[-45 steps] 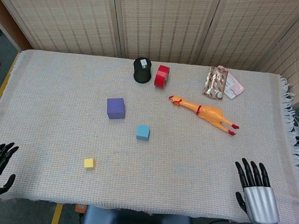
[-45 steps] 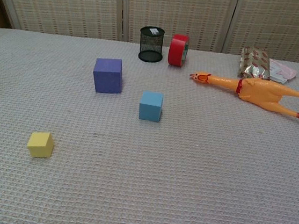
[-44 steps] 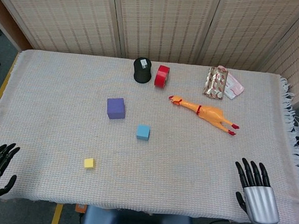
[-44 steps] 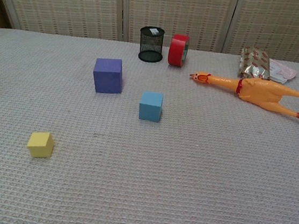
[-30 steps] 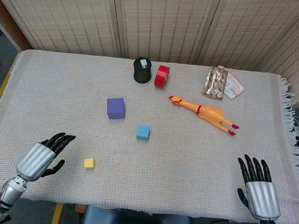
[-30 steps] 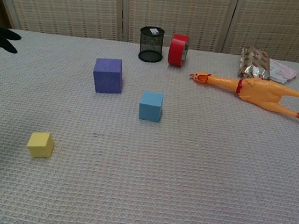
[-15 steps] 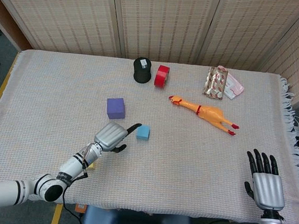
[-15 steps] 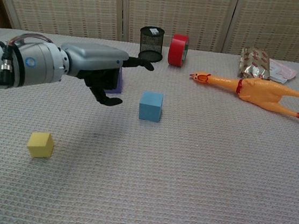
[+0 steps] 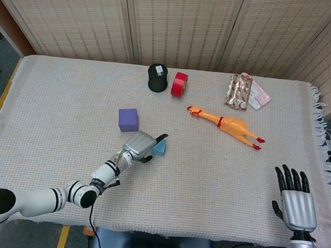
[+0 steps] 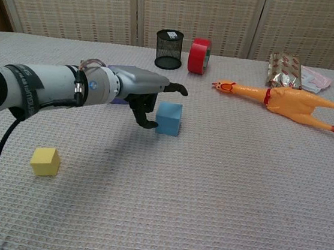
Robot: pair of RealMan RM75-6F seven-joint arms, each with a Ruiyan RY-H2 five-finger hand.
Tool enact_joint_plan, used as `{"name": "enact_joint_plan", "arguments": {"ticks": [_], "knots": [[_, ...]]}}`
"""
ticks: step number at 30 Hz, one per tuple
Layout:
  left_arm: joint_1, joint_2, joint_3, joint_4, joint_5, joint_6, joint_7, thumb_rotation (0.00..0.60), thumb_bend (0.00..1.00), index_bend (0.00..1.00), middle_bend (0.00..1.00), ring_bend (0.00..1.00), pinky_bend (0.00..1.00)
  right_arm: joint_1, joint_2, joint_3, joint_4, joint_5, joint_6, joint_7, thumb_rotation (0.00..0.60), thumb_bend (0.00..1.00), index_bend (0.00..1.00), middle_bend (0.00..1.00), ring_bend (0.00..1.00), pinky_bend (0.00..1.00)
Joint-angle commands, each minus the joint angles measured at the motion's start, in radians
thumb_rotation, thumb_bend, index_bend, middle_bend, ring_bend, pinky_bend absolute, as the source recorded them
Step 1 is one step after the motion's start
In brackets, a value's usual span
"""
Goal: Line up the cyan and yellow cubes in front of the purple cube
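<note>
Cyan cube (image 10: 168, 118) sits near the middle of the cloth-covered surface (image 9: 207, 180), in front and to the right of the purple cube (image 9: 128, 119), which the left arm partly hides in the chest view. The left hand (image 10: 141, 89) hangs at the cyan cube's left side with fingers partly closed and nothing held; whether it touches the cube I cannot tell. The yellow cube (image 10: 45, 161) lies well apart, nearer the front-left. The right hand (image 9: 295, 202) hovers open, fingers apart, at the surface's front-right edge. At the back stand a black mesh cup (image 9: 157, 77) and red tape roll (image 9: 179, 84), with a rubber chicken (image 9: 226, 123) and foil packet (image 9: 239, 91) to the right
</note>
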Motion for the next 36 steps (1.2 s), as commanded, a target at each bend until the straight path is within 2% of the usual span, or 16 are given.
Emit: {"name": "enact_joint_plan", "arguments": {"ticks": [1, 8, 13, 16, 22, 26, 31, 36], "knots": [[-0.01, -0.013, 0.012, 0.019, -0.019, -0.007, -0.008, 0.6, 0.37, 0.11, 1.0, 1.0, 1.0, -0.001, 0.002, 0.001, 0.0, 0.0, 0.001, 0.003, 0.6, 0.05, 0.0, 0.0, 0.0, 0.0], [-0.02, -0.051, 0.019, 0.062, -0.025, 0.021, -0.039, 0.6, 0.35, 0.19, 1.0, 1.0, 1.0, 0.004, 0.01, -0.003, -0.007, 0.013, -0.021, 0.01, 0.6, 0.05, 0.0, 0.0, 0.0, 0.0], [0.008, -0.126, 0.009, 0.138, 0.085, 0.165, -0.138, 0.6, 0.34, 0.4, 1.0, 1.0, 1.0, 0.012, 0.031, -0.016, -0.019, 0.008, -0.056, 0.044, 0.6, 0.05, 0.0, 0.0, 0.0, 0.0], [0.016, -0.154, 0.018, 0.194, 0.145, 0.198, -0.203, 0.6, 0.35, 0.5, 1.0, 1.0, 1.0, 0.016, 0.042, -0.024, -0.027, -0.002, -0.069, 0.062, 0.6, 0.05, 0.0, 0.0, 0.0, 0.0], [0.026, -0.163, 0.033, 0.229, 0.199, 0.218, -0.253, 0.6, 0.34, 0.54, 1.0, 1.0, 1.0, 0.016, 0.046, -0.026, -0.025, -0.006, -0.069, 0.07, 0.6, 0.05, 0.0, 0.0, 0.0, 0.0], [0.06, -0.104, 0.047, 0.16, 0.208, 0.235, -0.246, 0.6, 0.35, 0.55, 1.0, 1.0, 1.0, 0.016, 0.048, -0.03, -0.027, -0.009, -0.072, 0.072, 0.6, 0.05, 0.0, 0.0, 0.0, 0.0], [0.107, -0.028, 0.05, 0.069, 0.145, 0.24, -0.177, 0.6, 0.34, 0.55, 1.0, 1.0, 1.0, 0.02, 0.048, -0.036, -0.029, -0.01, -0.085, 0.07, 0.6, 0.05, 0.0, 0.0, 0.0, 0.0], [0.123, 0.006, 0.038, 0.056, 0.036, 0.211, -0.093, 0.6, 0.34, 0.55, 1.0, 1.0, 1.0, 0.023, 0.045, -0.045, -0.034, -0.022, -0.092, 0.065, 0.6, 0.05, 0.0, 0.0, 0.0, 0.0]]}}
